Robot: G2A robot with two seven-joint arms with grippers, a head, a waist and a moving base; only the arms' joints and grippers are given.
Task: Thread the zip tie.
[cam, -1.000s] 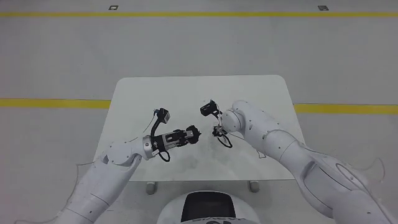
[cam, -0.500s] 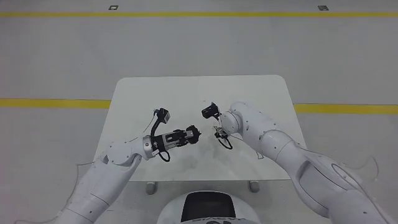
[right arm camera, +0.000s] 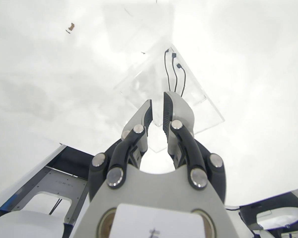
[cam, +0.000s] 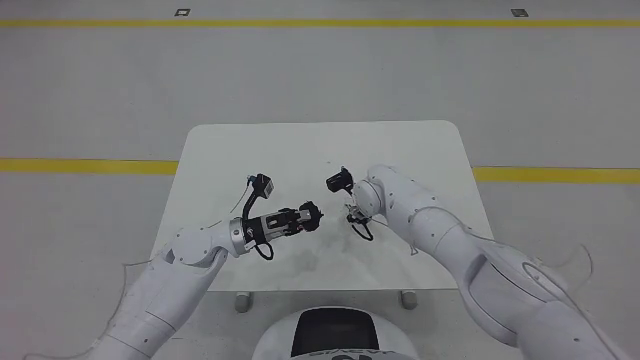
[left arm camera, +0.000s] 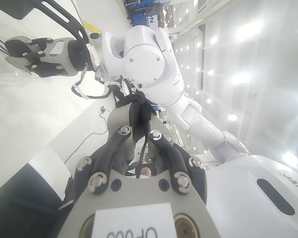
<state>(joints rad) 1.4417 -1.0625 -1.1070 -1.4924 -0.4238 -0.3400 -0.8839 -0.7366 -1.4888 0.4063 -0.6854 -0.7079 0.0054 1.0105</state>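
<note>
White table (cam: 300,145) on a grey floor with yellow lines. At the centre of the top view my left gripper (left arm camera: 139,111) is clamped on a bulky black bundle. My right gripper (right arm camera: 157,97), just right of it, stands slightly parted and empty. Zip ties (right arm camera: 175,71) lie in a clear tray (right arm camera: 208,110). I judge the tie light, springy and slick, so I would grip it close to the tail tip.
</note>
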